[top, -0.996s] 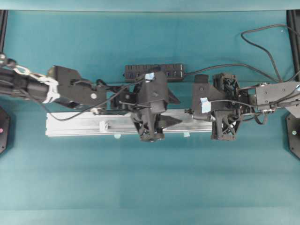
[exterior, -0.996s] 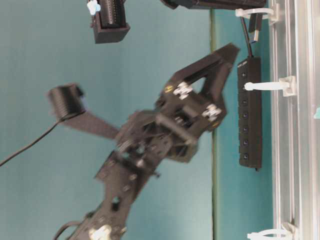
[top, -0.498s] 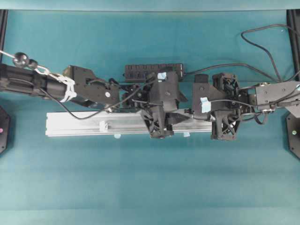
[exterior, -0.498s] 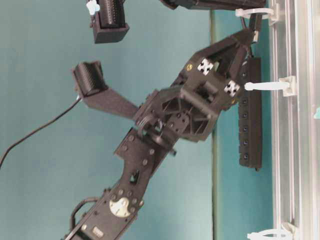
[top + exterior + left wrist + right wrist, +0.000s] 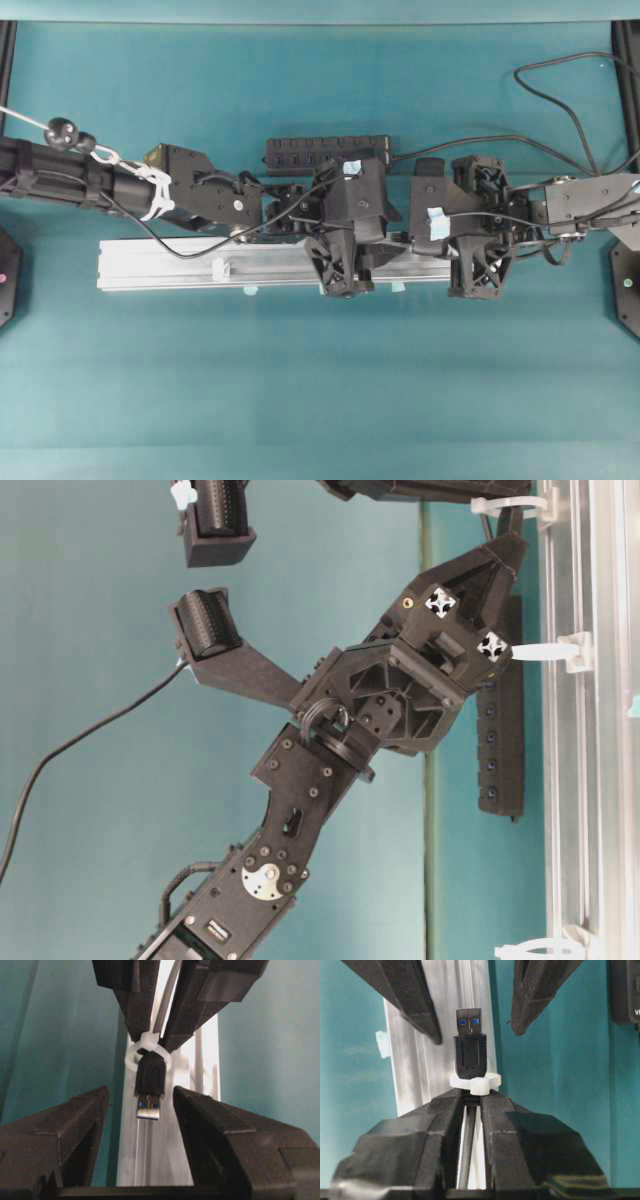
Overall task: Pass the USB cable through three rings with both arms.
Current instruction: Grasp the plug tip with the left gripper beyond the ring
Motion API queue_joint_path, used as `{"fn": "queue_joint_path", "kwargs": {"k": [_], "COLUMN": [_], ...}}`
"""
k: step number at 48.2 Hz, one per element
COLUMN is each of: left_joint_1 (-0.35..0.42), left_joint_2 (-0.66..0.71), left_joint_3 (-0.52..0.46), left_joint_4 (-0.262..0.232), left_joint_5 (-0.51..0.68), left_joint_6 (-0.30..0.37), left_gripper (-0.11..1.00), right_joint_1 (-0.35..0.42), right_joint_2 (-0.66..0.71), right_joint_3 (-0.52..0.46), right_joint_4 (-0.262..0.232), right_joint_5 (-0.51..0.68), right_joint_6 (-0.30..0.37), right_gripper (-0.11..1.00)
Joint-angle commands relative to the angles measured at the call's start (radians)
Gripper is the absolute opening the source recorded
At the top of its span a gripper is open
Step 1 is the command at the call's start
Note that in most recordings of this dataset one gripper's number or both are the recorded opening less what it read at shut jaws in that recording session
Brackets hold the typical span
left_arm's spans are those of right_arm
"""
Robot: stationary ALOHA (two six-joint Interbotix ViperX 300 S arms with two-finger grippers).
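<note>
Handover step at first ring [image 5: 148,1054]. USB plug [image 5: 149,1085] pokes through ring. Right tool [image 5: 471,1105] clamped on cable behind ring. Left tool [image 5: 140,1115] wide open, empty, flanking plug. Next: close on plug, right releases.

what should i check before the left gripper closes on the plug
1. USB plug is through the ring and sticks out toward the left gripper: ok.
2. Left gripper open, one finger on each side of the plug: ok.
3. Plug centred in the gap, touching neither finger: ok in the left wrist view.
4. Right gripper shut on the USB cable just behind the ring, holding the plug steady: ok.
5. Left fingers far enough forward to grip the black plug body and not only the metal tip: cannot tell.
6. Cable behind the right gripper slack enough to pull through: cannot tell.
</note>
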Motion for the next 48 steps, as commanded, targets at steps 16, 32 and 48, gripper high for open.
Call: {"fn": "queue_joint_path", "kwargs": {"k": [16, 32, 48], "left_joint_1": [-0.002, -0.002, -0.002], "left_joint_2": [0.021, 0.031, 0.034], "left_joint_3": [-0.031, -0.032, -0.028], "left_joint_4": [0.002, 0.002, 0.002], "left_joint_5": [-0.003, 0.008, 0.04], "left_joint_6": [0.003, 0.002, -0.002], "left_gripper": [0.64, 0.64, 0.63], "right_joint_1": [-0.002, -0.002, -0.002], "right_joint_2": [-0.012, -0.012, -0.012], "right_joint_3": [-0.006, -0.006, -0.006], "right_joint_4": [0.0, 0.002, 0.002], "right_joint_5": [-0.015, -0.015, -0.017], "right_joint_6": [0.008, 0.008, 0.008], "right_gripper": [-0.06, -0.06, -0.06]}}
